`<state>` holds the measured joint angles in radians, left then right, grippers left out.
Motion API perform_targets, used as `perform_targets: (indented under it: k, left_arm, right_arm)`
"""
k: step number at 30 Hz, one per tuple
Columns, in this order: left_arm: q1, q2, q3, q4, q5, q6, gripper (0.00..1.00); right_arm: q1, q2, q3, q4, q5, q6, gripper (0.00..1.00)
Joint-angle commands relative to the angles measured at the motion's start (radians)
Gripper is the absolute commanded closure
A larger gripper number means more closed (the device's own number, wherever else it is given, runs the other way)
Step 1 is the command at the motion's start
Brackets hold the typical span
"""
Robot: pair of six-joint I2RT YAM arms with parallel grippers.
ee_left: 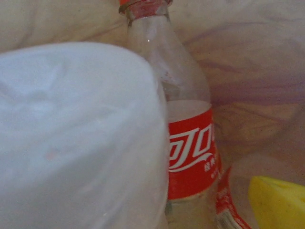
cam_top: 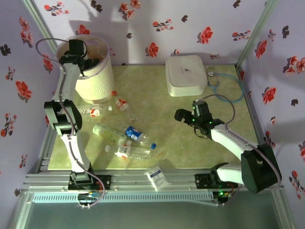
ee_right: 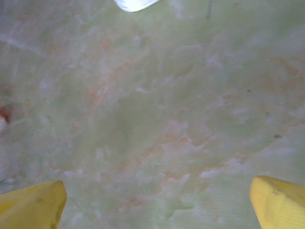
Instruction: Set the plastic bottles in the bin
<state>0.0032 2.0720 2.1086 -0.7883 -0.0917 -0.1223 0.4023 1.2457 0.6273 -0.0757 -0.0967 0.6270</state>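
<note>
A blurry white mass (ee_left: 76,138) is hiding half a bottle (ee_left: 190,157), its cap running off the top edge. From above, the fingers of the left gripper (cam_top: 86,64) are lying hidden inside the bin (cam_top: 97,81). A white scrap (ee_right: 136,4) is getting clipped beyond naming.

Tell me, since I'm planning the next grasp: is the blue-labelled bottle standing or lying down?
Lying down: the blue-labelled bottle rests on its side on the table.

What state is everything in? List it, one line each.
Bin: upright, open-topped, bottle inside.
Red-label bottle: in bin, capped.
Loose bottles: several lying on their sides, outside bin.
Left pincer: open, empty, at bin mouth.
Right pincer: open, empty.
Box: shut.
Packet: lying flat.
</note>
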Motion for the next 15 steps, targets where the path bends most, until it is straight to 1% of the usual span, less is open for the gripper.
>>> perform_targets:
  k: [1,4,8,11,15]
  left_arm:
    - [-0.02,-0.078,0.068,-0.07,0.022,0.026,0.0]
    - [-0.032,-0.111,0.105,-0.109,0.004,0.04,0.0]
    - [-0.05,-0.149,0.133,-0.167,-0.022,0.049,0.0]
    - [-0.064,-0.18,0.12,-0.19,-0.037,0.043,0.0]
    - [-0.079,-0.231,0.09,-0.233,-0.062,0.012,0.0]
  right_arm:
    - [0.009,-0.002,0.01,0.099,-0.1,-0.043,0.01]
    - [0.031,-0.004,0.04,0.095,-0.148,-0.112,0.01]
    - [0.101,0.018,0.121,-0.013,-0.14,-0.247,0.01]
    - [0.174,0.037,0.186,-0.104,-0.156,-0.343,0.01]
    - [0.29,0.075,0.287,-0.266,-0.191,-0.472,0.06]
